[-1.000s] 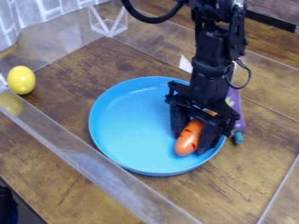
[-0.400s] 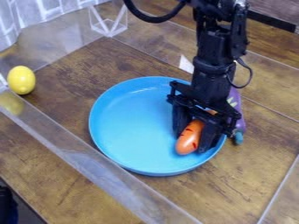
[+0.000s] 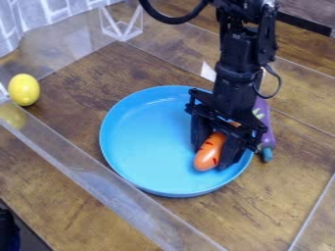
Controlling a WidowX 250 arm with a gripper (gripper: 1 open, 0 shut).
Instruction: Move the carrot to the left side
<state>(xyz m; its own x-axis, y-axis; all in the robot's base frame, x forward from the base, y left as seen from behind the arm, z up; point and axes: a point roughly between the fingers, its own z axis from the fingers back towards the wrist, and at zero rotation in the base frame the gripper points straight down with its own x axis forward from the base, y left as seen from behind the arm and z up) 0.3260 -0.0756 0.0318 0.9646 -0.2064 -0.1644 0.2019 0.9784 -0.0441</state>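
Note:
The orange carrot (image 3: pixel 210 154) lies in the right part of the blue bowl (image 3: pixel 147 145), its tapered end toward the front. My black gripper (image 3: pixel 220 143) points straight down over it, with one finger on each side of the carrot's upper end, shut on it. The carrot's green top is hidden behind the fingers. The carrot still looks to be resting in the bowl.
A yellow lemon (image 3: pixel 23 90) sits at the far left on the wooden table. A purple eggplant (image 3: pixel 265 140) lies just right of the bowl, partly behind the gripper. A clear plastic wall (image 3: pixel 78 157) runs along the front left. A clear plastic corner bracket stands at the back.

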